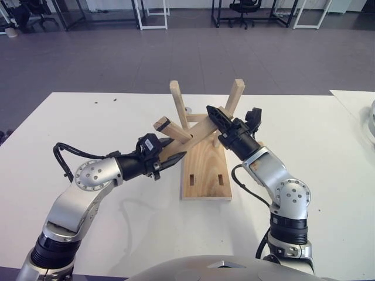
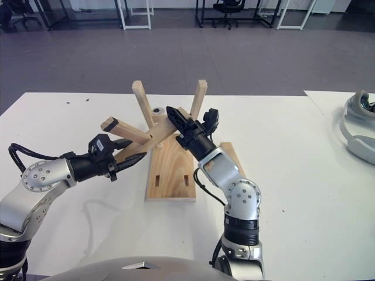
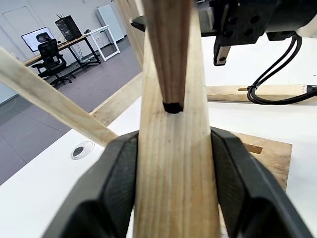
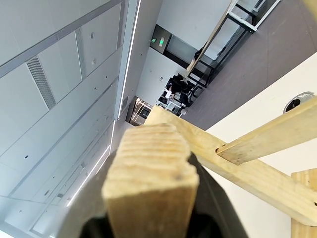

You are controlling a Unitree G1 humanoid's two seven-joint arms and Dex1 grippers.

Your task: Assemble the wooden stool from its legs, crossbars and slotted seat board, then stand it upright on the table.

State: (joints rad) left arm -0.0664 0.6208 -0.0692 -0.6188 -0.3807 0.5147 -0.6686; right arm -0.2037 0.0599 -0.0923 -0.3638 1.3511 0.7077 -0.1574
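1. Two grippers are shown in the left eye view: the left gripper (image 1: 173,150) is closed on the low end of a slanted leg (image 1: 193,136), the right gripper (image 1: 218,118) on its high end, above the seat board (image 1: 205,172) lying flat on the table (image 1: 88,117).
2. Right eye view: the board's slots (image 2: 157,178) are seen unfilled; fitting the leg frame (image 2: 142,105) is judged the step in hand.
3. Left wrist view: the leg is clamped between both pads (image 3: 119,183); a loose bar (image 3: 267,92) is seen on the table.
4. Right wrist view: the leg's end is gripped; lowering onto aligned slots is called for next.
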